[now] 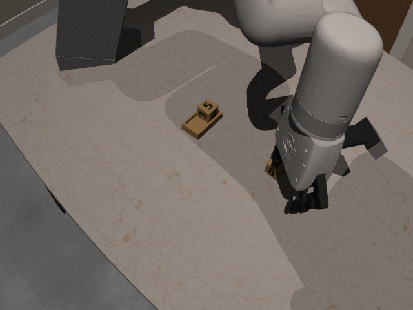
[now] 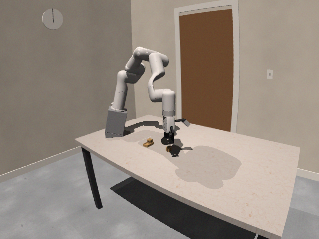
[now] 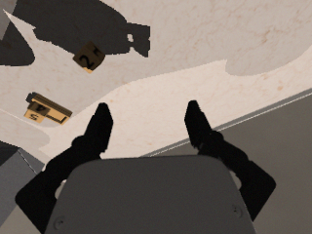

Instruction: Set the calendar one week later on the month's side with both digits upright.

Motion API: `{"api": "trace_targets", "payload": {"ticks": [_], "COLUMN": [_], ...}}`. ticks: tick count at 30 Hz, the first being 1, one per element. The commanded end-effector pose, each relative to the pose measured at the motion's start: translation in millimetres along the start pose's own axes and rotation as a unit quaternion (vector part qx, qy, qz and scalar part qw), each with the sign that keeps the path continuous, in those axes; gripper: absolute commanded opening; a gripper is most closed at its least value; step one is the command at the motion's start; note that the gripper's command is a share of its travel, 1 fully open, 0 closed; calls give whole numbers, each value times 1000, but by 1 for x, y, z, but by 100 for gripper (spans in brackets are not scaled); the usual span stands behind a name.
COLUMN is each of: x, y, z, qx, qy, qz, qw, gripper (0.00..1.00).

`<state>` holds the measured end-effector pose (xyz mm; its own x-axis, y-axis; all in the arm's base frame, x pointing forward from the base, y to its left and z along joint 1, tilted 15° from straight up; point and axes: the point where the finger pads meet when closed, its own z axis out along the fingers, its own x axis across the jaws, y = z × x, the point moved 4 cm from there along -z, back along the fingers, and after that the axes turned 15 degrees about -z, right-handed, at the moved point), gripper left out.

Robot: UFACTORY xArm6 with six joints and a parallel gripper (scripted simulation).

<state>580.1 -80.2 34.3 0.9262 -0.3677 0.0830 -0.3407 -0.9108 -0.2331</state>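
A small wooden tray (image 1: 200, 124) lies flat on the table. One wooden cube (image 1: 208, 110) stands in its far end with a 5 on top and a 3 on a side face. The tray's other place is empty. The second cube (image 1: 273, 168) lies on the table to the right of the tray, partly hidden behind my gripper body. In the wrist view this cube (image 3: 89, 57) shows a 2 on top, and the tray lies at the left. My gripper (image 3: 148, 111) is open and empty, raised above the table, apart from the cube.
The arm's dark grey base block (image 1: 88, 31) stands at the table's back left. The table's front edge (image 1: 83, 230) runs diagonally at the left. In the exterior view the arm (image 2: 168, 133) hovers over the cube (image 2: 169, 148) near the table's middle.
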Motion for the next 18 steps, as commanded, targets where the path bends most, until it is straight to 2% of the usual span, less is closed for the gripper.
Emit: {"api": "trace_targets", "payload": {"ticks": [1,9,18], "x": [8,8,8], "y": [5,5,4], "z": [-2,2,38], "qx": [8,8,8], "qy": [1,1,1], "qz": [-43,-43,-43], "qw": [999,999,999], "gripper": [100,100,100]}}
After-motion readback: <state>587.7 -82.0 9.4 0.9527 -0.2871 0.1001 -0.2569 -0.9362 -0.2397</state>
